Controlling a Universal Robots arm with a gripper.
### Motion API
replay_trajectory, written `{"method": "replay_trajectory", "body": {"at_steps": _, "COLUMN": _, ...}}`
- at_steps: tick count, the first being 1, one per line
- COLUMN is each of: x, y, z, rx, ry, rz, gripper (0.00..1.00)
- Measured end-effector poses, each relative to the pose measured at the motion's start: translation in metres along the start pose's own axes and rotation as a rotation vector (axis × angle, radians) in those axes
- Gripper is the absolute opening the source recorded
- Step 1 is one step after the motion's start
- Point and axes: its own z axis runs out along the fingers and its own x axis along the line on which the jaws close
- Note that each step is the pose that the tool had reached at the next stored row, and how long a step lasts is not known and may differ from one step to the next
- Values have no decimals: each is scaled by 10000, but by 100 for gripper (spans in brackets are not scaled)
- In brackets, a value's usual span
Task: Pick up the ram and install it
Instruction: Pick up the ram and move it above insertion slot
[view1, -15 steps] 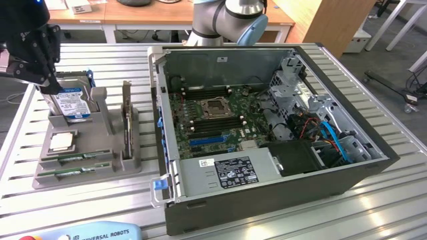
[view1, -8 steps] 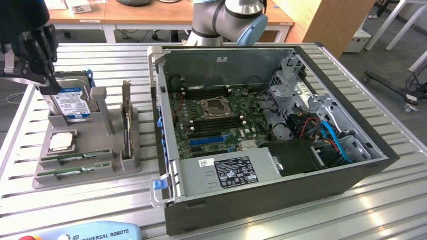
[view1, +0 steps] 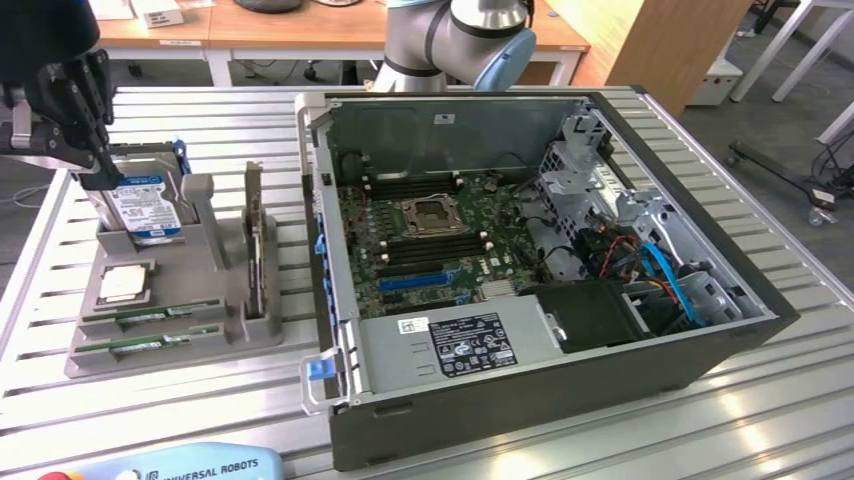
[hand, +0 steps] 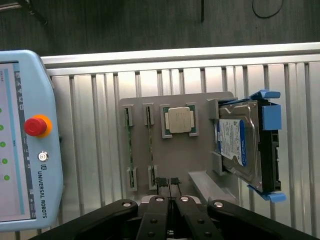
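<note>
Two ram sticks lie edge-up in the slots of a grey holder tray (view1: 187, 335). One ram stick (view1: 150, 315) (hand: 151, 145) sits beside the other ram stick (view1: 144, 346) (hand: 131, 145), each thin and green. My gripper (view1: 96, 176) (hand: 167, 182) hangs above the part of the tray with the ram and processor, well above the sticks. Its fingers are shut together with nothing between them. The open computer case (view1: 667, 370) lies on the exterior view's right, its motherboard (view1: 427, 235) exposed with long memory slots beside the processor socket (view1: 431, 213).
The tray also holds a square silver processor (view1: 123, 283) (hand: 180, 120), a hard drive in a blue bracket (view1: 140, 205) (hand: 240, 142) and an upright expansion card (view1: 254, 245). A teach pendant (view1: 174, 466) (hand: 25, 140) lies at the table's near edge. The arm's base (view1: 454, 40) stands behind the case.
</note>
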Motion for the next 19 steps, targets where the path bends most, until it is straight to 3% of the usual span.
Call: {"method": "replay_trajectory", "body": {"at_steps": 19, "x": 1, "y": -2, "z": 33, "rx": -3, "ry": 4, "rz": -115, "gripper": 10}}
